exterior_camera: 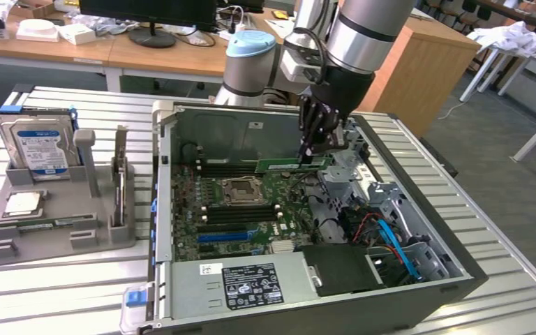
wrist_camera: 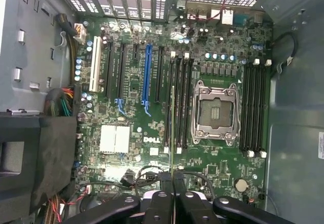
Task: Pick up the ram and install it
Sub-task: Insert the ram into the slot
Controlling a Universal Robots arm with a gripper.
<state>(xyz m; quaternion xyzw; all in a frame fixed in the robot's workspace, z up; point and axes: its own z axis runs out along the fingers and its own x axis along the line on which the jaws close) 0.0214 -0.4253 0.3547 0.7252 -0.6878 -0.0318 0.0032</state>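
Arm (exterior_camera: pixel 366 35) points steeply down; gripper (exterior_camera: pixel 311 152) clamped narrow.

Silver arm (exterior_camera: pixel 361 35), pale-blue joint cap (exterior_camera: pixel 249 43), black tool (exterior_camera: pixel 308 155).

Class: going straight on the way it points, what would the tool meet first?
Holding the ram, the tool points at the motherboard; it would probably meet the slots beside the socket first, though depth is unclear.

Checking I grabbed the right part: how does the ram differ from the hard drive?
The ram is a thin green stick; the hard drive is a broad silver box with a blue-white label. The ram is clamped in the gripper over the motherboard; the hard drive stands in the grey holder outside the case. Both are on edge, not flat.
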